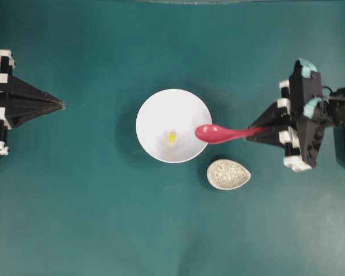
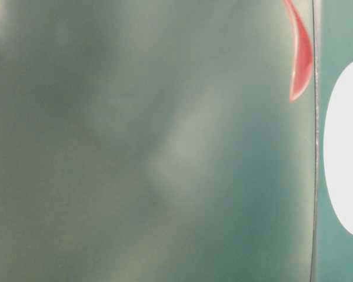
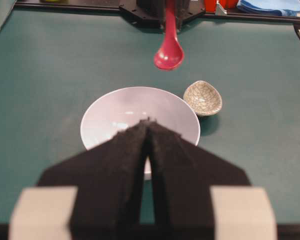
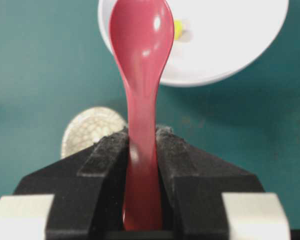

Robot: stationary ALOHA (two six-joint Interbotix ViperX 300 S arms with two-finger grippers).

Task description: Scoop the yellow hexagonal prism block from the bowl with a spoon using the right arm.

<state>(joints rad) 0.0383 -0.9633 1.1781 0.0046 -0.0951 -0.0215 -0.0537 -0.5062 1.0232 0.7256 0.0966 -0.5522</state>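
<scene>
So the right arm's black lattice-patterned gripper (image 4: 141,150) has its fingers (image 4: 107,155) clamped on the handle of the glossy red-pink soup spoon (image 1: 221,133), which sticks out roughly level toward the middle of the teal tabletop (image 1: 80,218). From overhead, the scoop end sits over the right rim of the big round plain white bowl (image 1: 155,109), and in the left wrist view it's clearly up in the air, not down inside the bowl. The tiny bright yellow hexagonal prism block (image 1: 171,137) is lying in the bottom of the bowl, a bit left of the scoop and not touching it.

There's also a small speckled cream oval dish (image 1: 228,174) on the tabletop just beside the bowl's lower right edge, under the spoon handle's side.

The left arm's black pointed gripper (image 3: 149,131) is parked well off at the left edge, fingers pressed together with nothing between them. The table-level view is mostly a blurry green smear, so I can't get much from it.
</scene>
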